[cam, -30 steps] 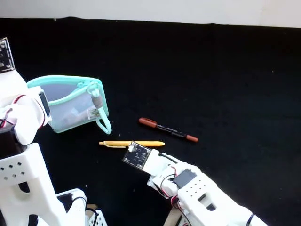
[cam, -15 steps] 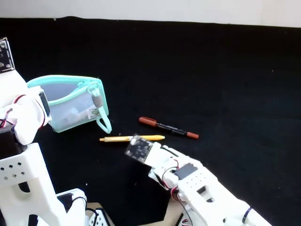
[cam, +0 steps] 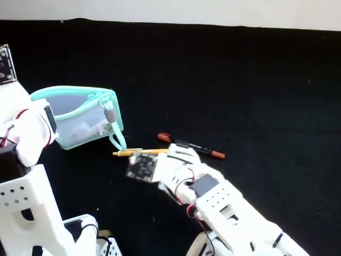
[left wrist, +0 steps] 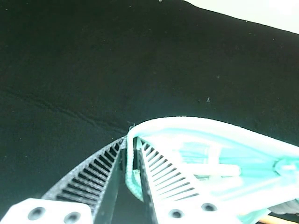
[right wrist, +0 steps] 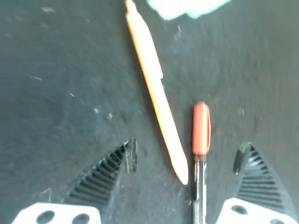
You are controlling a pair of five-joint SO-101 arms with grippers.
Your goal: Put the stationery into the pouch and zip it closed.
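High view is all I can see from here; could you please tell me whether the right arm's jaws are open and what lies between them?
Observer: The right arm's jaws are open; one end of the yellow pen and the red cap of the marker both sit in the gap between them.
Operator: Thank you. Does the left arm have hold of the pouch?
Observer: Yes, the left arm's jaws are shut on the teal rim of the pouch, at one end of its open mouth.
Operator: Is anything inside the pouch?
Observer: A white stick-like item looks to lie inside it.
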